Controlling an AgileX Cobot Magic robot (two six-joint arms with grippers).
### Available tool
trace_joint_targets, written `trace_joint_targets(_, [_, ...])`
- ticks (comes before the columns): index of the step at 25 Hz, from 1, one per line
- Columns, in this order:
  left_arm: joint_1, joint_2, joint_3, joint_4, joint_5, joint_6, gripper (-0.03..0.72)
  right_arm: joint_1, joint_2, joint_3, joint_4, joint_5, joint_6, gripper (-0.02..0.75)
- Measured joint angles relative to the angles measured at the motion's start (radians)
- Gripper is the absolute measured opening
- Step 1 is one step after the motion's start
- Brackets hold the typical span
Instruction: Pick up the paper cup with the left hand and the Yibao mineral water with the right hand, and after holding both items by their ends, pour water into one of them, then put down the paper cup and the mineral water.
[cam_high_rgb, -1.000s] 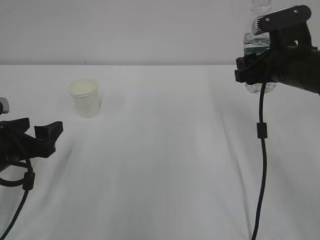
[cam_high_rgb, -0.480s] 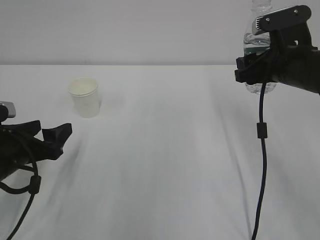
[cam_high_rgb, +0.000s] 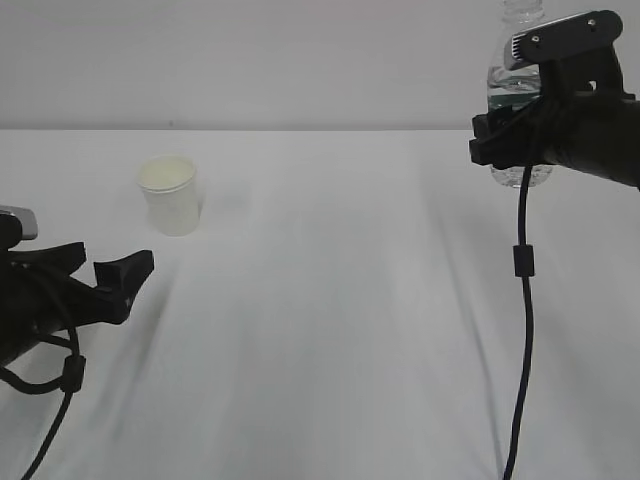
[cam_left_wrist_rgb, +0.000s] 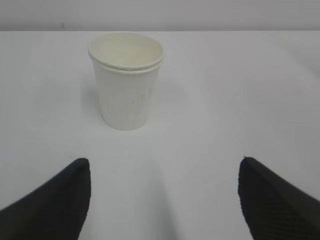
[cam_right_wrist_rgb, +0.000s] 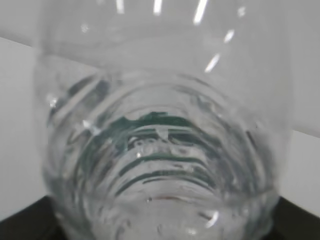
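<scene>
- The paper cup (cam_high_rgb: 170, 195) stands upright on the white table (cam_high_rgb: 330, 330), on the left side, with its mouth up; nothing touches it.
- The left tool (cam_high_rgb: 105, 275) is low over the table, near the cup, on the side toward the camera. Its two black fingers (cam_left_wrist_rgb: 50, 202) stand wide apart and hold nothing. In the left wrist view the cup (cam_left_wrist_rgb: 126, 80) is ahead of them, a little left of the middle of the gap.
- The right tool (cam_high_rgb: 530, 120) is raised at the upper right and grips the Yibao mineral water (cam_high_rgb: 518, 95) around its body; the bottle stands upright, above the table.
- In the right wrist view the clear ribbed bottle (cam_right_wrist_rgb: 160, 150) fills the picture, with green print seen through it.
- A thin black cable (cam_high_rgb: 522, 300) hangs down from the right tool.
</scene>
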Motion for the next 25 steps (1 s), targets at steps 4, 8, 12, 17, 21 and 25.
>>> trace_joint_targets(4, [0.000,0.000,0.000,0.000,-0.008,0.000,0.642,0.000,0.000,0.000,0.000,0.000,0.000,0.489])
trace_joint_targets(8, [0.000,0.000,0.000,0.000,-0.008,0.000,0.549,0.000,0.000,0.000,0.000,0.000,0.000,0.489])
trace_joint_targets(12, [0.000,0.000,0.000,0.004,-0.008,0.000,0.508,0.000,0.000,0.000,0.000,0.000,0.000,0.489])
trace_joint_targets(17, [0.000,0.000,0.000,0.006,-0.008,0.000,0.523,0.000,0.000,0.000,0.000,0.000,0.000,0.489])
trace_joint_targets(21, [0.000,0.005,0.000,0.008,-0.009,0.000,0.644,0.000,0.000,0.000,0.000,0.002,0.000,0.489])
trace_joint_targets(25, [0.000,0.043,-0.002,0.004,-0.011,0.000,0.685,0.000,0.000,0.000,0.000,0.002,0.000,0.489])
